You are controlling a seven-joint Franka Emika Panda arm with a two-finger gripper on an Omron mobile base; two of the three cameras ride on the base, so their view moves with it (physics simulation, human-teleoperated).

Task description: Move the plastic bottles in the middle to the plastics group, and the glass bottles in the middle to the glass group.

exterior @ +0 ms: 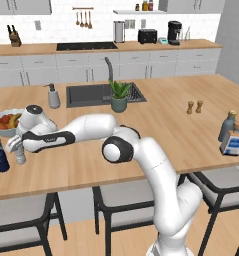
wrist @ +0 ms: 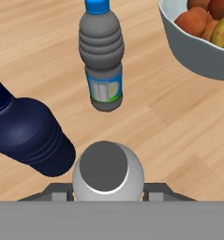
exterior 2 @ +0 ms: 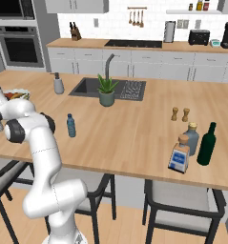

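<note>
Stretched far out to the left across the pale wooden island counter, the white arm with the two-finger gripper at the counter's left end, close to the front edge. Directly beneath the hand, a small slim clear-greyish plastic bottle with a white cap, upright, seen from above in the hand view with the cap between the two dark fingers. Fingers close on either side of the bottle; whether clamped on it or just clear of it cannot be told. In the left base view, the same bottle standing on the wood under the hand.

Just beside it, a stout dark navy-blue plastic bottle, upright. A little further off, a clear grey ribbed bottle with a blue cap and a small label, also upright, near a white bowl of fruit.

Well apart, toward the counter's middle, a small translucent blue slim bottle with a dark cap, standing alone.

At the right end, a squat square clear glass bottle with a blue-and-white label and tan cork stopper, just beside a taller grey-blue bottle with a tan cap and a dark green glass bottle. Behind these, two small wooden shakers.

Further back, a potted green plant at the edge of a dark sink, and a grey soap dispenser to its left.
</note>
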